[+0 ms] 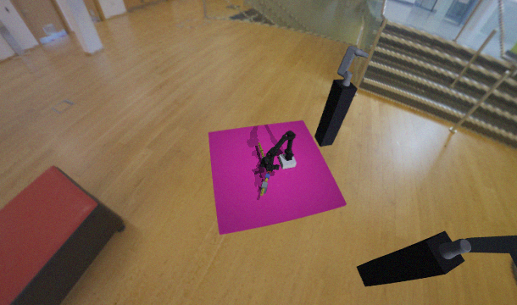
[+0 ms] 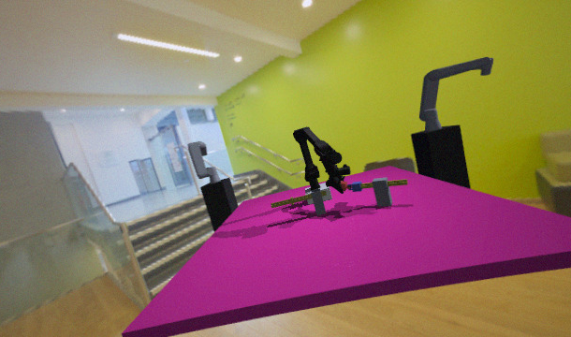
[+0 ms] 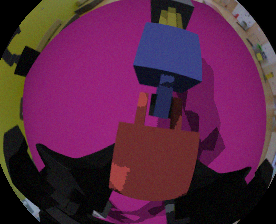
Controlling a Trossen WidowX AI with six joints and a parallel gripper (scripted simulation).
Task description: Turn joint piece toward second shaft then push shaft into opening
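Observation:
The red square joint piece (image 2: pixel 344 186) (image 3: pixel 156 160) hangs by its prongs on the blue hinge part (image 1: pixel 267 175) (image 2: pixel 356 186) (image 3: pixel 169 50). The blue part is on the end of the yellow fixed shaft (image 1: pixel 262 193) (image 2: pixel 399 183) (image 3: pixel 170 18), held in a grey block (image 1: pixel 264 185) (image 2: pixel 382 194). My gripper (image 2: pixel 343 187) (image 3: pixel 150 144) is shut on the red piece, a black finger on each side. The second yellow shaft (image 1: pixel 260 149) (image 2: pixel 290 202) runs through the other grey block (image 2: pixel 319 206). Its end near the joint and the red piece's opening are not clear.
The white robot base (image 1: pixel 287 162) stands beside the shafts on the magenta table top (image 1: pixel 241 212) (image 2: pixel 407 243). Two grey arms on black pedestals (image 1: pixel 336 112) (image 2: pixel 441 156) stand off the table. A red bench (image 1: pixel 38 229) is on the floor in the top view.

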